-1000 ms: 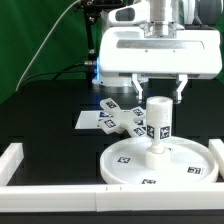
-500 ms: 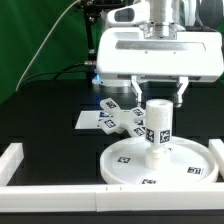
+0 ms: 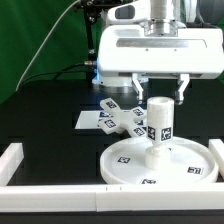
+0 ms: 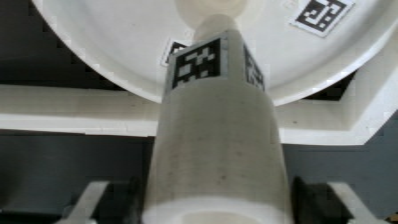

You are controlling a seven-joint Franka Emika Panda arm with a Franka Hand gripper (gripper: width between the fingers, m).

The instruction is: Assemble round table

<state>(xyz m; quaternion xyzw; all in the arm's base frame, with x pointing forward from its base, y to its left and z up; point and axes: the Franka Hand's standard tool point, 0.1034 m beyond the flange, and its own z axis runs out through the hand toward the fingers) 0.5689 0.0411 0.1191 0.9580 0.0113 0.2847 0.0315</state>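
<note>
Short thick cylinder (image 3: 158,125) stands upright at centre of round disc (image 3: 125,166) on bench (image 3: 45,110). Fingers (image 3: 182,90) released, spread either side of cylinder's top, gripping nothing.

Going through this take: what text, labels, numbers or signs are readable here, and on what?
No words, numbers or brand marks can be read in either view.
The only markings are coded black-and-white square tags on the disc, the cylinder and the marker board. These are patterns, not text.
</note>
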